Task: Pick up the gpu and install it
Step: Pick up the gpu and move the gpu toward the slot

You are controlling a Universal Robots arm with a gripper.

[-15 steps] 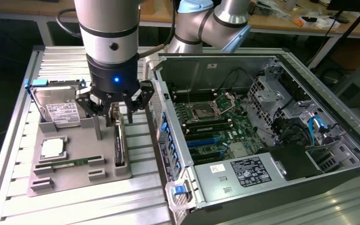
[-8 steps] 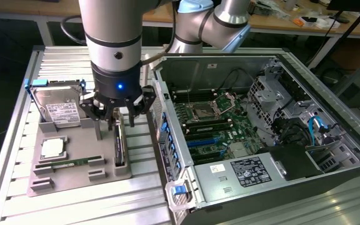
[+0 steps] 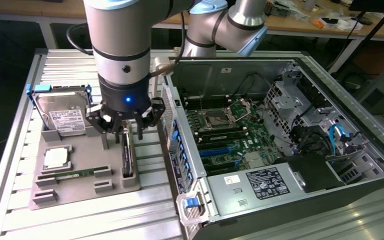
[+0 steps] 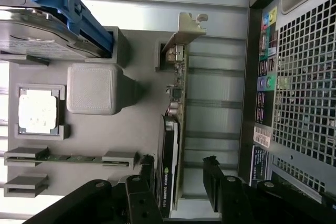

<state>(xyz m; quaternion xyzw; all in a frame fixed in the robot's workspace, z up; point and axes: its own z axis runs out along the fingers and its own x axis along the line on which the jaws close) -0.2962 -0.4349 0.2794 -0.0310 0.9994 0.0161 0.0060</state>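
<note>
Slatted aluminium bench [image 3: 78, 220]: straddling gpu [image 3: 126, 161], standing edge-up along one edge of grey tray [image 3: 72, 192], with gripper [image 4: 178, 159] spread open, not clamping. Promising even pinch; closing centred likely keeping gpu upright, not wedging it against grey tray.

Silver arm [image 3: 118, 40], black claw [image 3: 124, 134], blue wrist light [image 3: 128, 99].

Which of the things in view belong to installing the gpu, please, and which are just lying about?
For the job:
gpu, standing on edge in the grey holder
pincer, open, a finger on either side of the card
opened computer case

Lying about:
hard drive
processor chip
memory stick
</note>
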